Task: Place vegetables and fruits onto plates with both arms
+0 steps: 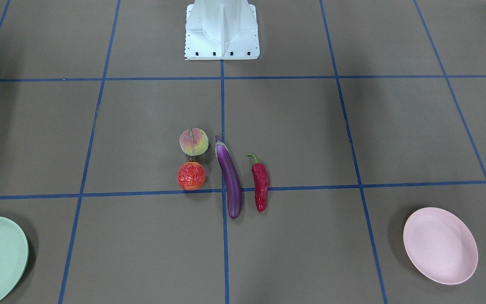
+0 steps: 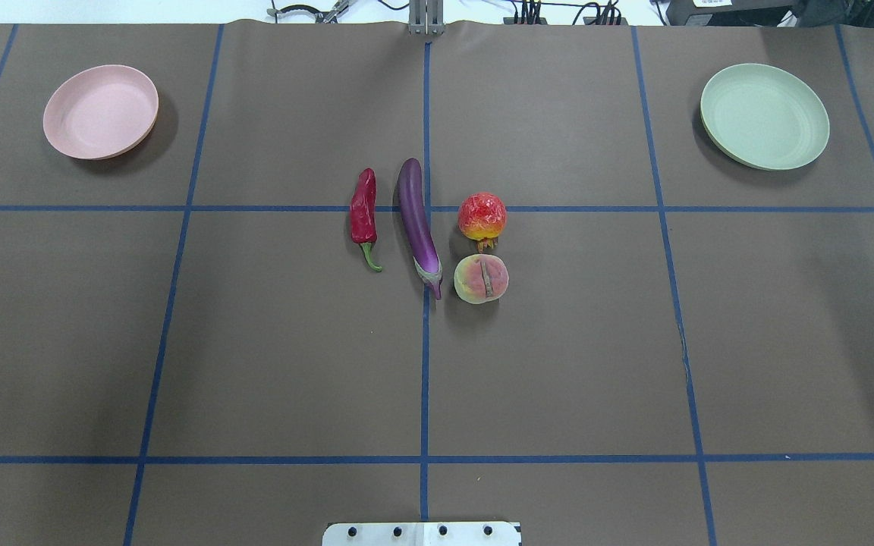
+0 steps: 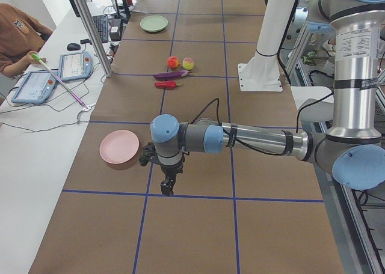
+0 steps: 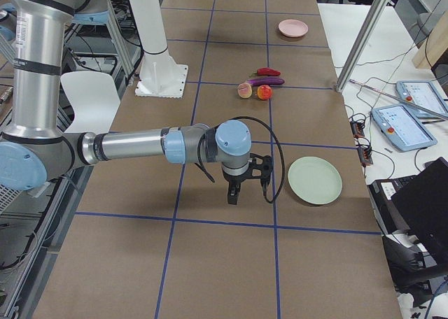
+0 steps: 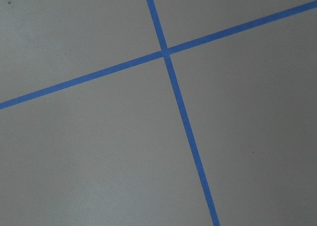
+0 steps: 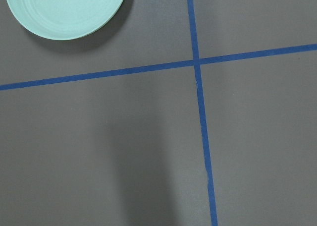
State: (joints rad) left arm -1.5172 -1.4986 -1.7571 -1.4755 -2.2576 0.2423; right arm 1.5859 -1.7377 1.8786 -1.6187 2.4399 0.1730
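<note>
The purple eggplant [image 2: 416, 220] lies at the table's middle, with the red chili pepper [image 2: 363, 216] to its left. The bumpy red-orange fruit [image 2: 482, 216] and the peach [image 2: 481, 279] sit to its right. The pink plate [image 2: 100, 111] is far left and the mint green plate [image 2: 765, 115] far right; both hold nothing. My left gripper [image 3: 167, 184] hangs over bare table near the pink plate [image 3: 119, 146]. My right gripper [image 4: 234, 193] hangs beside the green plate [image 4: 315, 180]. Both show only in side views, so I cannot tell whether they are open or shut.
The white pedestal base [image 1: 222, 31] stands at the robot's edge of the table. Blue tape lines [image 2: 425, 341] grid the brown surface. An operator [image 3: 15, 33] sits at a side desk with tablets [image 3: 75, 65]. The right wrist view shows the green plate's rim [image 6: 64, 10].
</note>
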